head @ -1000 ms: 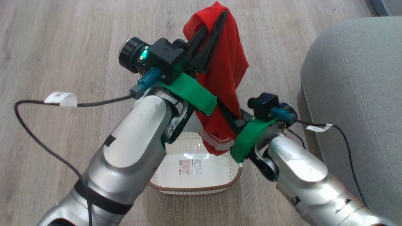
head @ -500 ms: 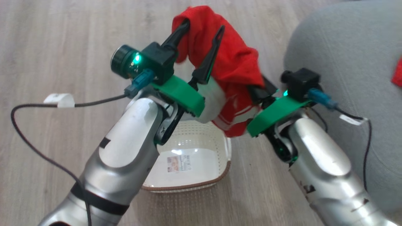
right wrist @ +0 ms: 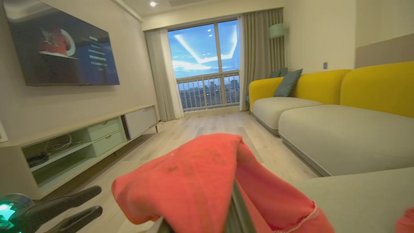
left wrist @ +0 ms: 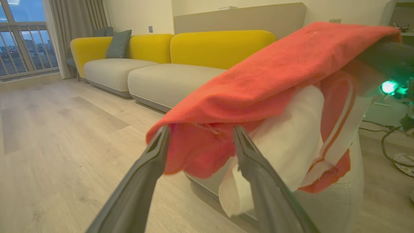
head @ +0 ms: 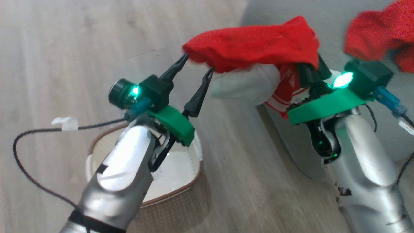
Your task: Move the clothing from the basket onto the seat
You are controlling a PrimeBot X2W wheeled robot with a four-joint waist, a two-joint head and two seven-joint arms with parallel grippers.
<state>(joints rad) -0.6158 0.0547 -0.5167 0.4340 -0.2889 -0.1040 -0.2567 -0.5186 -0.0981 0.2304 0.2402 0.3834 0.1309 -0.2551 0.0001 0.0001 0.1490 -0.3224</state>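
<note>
So, hidden stuff first: the right pincer (head: 311,69) is mostly being buried under the bright red soft fabric garment (head: 255,48), so just the bases of its dark fingers are being seen. It's being squeezed fully closed on that garment, which is being carried in the air, draped over it and stretched sideways toward the left pincer (head: 199,62). A white lining and a striped hem are being shown hanging underneath.

The left pincer is being held wide open with nothing gripped. Its tips are being parked right at the garment's loose edge; whether they're touching it can't be told, since the head view is being smeared by blur.

The small oval cream-white plastic basket with the brown rim (head: 194,174) is being half covered by the left forearm, down behind the left pincer.

The large grey-green upholstered seat (head: 323,13) is being cut off at the frame's top and right; its rounded edge is being seen just below the right pincer. A second crumpled red garment (head: 378,35) is being seen lying on it, just beyond that pincer and clipped by the frame.

Open pale wood floor (head: 64,48) is being seen left of and between the pincers.
</note>
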